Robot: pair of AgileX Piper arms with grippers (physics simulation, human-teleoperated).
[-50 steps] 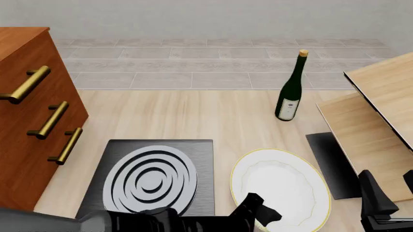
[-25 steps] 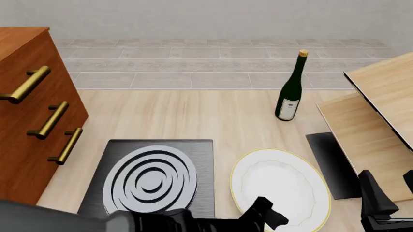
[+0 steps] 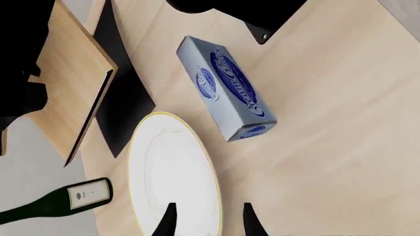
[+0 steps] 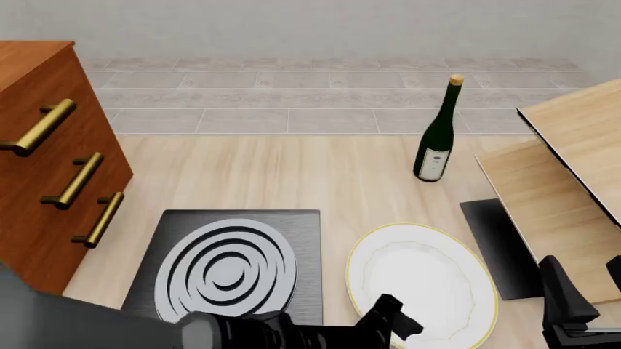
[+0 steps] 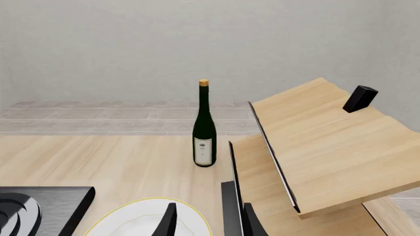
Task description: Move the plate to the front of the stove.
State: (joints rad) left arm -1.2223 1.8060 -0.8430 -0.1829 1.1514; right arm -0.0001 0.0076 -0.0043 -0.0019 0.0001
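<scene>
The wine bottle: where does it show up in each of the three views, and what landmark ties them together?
Front view: the wine bottle stands upright at upper right, beyond the plate.
Left wrist view: it appears at the lower-left corner, beside the plate.
Right wrist view: near the centre, upright, plate rim below it.
Shared landmark: the yellow-rimmed plate, visible in all three.

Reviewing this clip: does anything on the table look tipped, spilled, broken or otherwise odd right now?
Nothing looks spilled or broken. The bottle stands upright, and the plate lies flat beside the stove, not yet in front of it. The one toppled-looking thing is a blue-and-grey box lying on its side, seen only in the left wrist view.
</scene>
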